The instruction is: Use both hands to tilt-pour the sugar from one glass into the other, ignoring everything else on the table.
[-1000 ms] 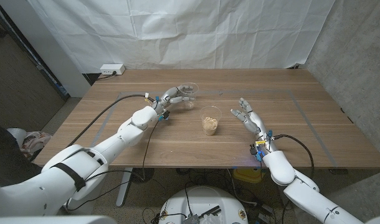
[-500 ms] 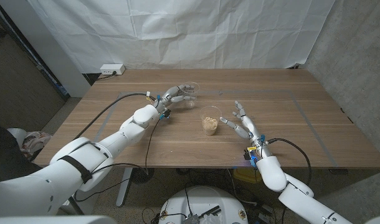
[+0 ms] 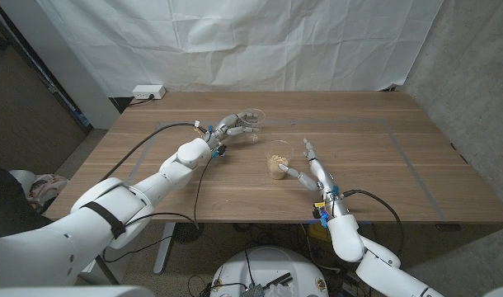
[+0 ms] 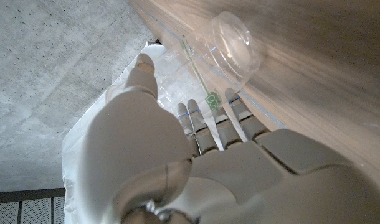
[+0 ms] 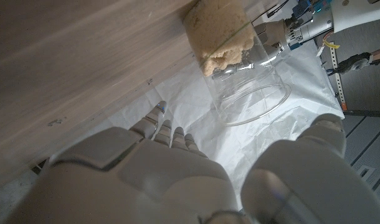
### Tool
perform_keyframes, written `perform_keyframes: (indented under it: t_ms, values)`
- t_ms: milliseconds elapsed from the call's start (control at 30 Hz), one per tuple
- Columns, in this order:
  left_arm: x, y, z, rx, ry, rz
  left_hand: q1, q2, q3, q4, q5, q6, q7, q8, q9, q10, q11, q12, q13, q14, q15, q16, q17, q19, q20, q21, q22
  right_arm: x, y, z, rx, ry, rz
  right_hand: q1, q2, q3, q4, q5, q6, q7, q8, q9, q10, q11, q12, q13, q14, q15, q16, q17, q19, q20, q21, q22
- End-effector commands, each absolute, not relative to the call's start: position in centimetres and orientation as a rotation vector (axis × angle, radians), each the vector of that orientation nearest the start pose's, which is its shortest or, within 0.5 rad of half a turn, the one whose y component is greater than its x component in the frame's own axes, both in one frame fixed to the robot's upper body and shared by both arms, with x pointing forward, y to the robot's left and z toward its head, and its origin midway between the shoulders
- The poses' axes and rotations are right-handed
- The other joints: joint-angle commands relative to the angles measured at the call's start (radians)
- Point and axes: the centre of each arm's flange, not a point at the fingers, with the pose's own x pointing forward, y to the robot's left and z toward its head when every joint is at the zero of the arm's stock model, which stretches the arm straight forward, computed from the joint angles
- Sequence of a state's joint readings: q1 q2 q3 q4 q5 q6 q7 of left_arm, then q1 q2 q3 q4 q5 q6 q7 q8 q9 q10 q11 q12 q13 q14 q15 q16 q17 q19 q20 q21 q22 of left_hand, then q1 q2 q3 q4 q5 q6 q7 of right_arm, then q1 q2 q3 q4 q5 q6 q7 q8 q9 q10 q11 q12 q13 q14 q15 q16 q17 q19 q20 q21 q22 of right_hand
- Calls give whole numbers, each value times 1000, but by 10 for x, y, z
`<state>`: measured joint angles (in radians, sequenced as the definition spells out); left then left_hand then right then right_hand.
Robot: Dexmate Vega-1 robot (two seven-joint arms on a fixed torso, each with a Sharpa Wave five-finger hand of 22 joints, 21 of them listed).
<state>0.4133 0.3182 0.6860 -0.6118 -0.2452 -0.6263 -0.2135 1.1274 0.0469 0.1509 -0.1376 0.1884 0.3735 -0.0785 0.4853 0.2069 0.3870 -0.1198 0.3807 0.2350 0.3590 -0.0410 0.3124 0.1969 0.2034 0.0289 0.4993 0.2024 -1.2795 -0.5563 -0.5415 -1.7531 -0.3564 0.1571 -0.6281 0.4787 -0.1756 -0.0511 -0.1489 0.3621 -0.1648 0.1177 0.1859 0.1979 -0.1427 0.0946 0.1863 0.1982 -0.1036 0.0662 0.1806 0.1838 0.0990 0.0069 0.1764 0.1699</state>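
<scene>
Head view: the wooden table [image 3: 383, 177] carries two clear glasses near its middle. The glass with sugar [image 3: 278, 157] stands upright, a tan heap filling its lower part. The empty glass [image 3: 252, 122] stands farther back and toward the robot's left. The left hand [image 3: 227, 128] is at the empty glass, its fingers reaching around the far side of it; whether they actually press on the wall cannot be told from here. The right hand [image 3: 307, 164] is just beside the glass with sugar on the robot's right, fingers spread apart and pointing toward it, with nothing gripped. A white power strip [image 3: 148, 91] lies at the table's far left corner, and a white cloth [image 3: 235, 41] hangs behind the table.

Left wrist view: the palm side of the left hand [image 4: 196, 155] fills the lower part, its fingers [image 4: 215, 121] extended side by side toward the empty glass [image 4: 230, 53]. The glass sits between the thumb and fingers with its base on the wood; contact is uncertain, and the thumb stands apart from the fingers.

Right wrist view: the right hand [image 5: 177, 180] is released, with its fingers [image 5: 162, 130] on one side and the thumb on the other, and the glass with sugar [image 5: 240, 59] between them but beyond their tips, not touched. The sugar is lumpy and tan against the glass bottom on the table.
</scene>
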Motion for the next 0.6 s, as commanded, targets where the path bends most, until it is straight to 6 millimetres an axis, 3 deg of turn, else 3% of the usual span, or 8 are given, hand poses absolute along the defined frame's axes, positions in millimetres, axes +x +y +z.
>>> perform_keyframes:
  t_ms: [33, 600]
  values:
    - [712, 199, -9, 539, -639, -435, 2, 12, 4, 0, -2, 8, 3, 7, 6, 8, -2, -1, 4, 10, -98, 6, 2, -1, -4, 5, 4, 511, -140, -183, -733, -762, -113, 20, 4, -10, -3, 11, -20, 14, 9, 4, 3, 2, 10, 5, 7, -2, 10, 4, 0, -3, 6, 2]
    - [708, 202, -5, 542, -645, -433, 8, 14, 3, -4, -5, 28, 1, 13, 6, 21, -4, -4, 6, 15, -101, 6, 0, 0, -8, 9, 4, 533, -129, -197, -755, -674, -168, 41, 7, -18, -7, 18, -20, 10, 13, 4, 4, -4, 12, 6, 12, -7, 13, 4, 0, -10, 10, 2]
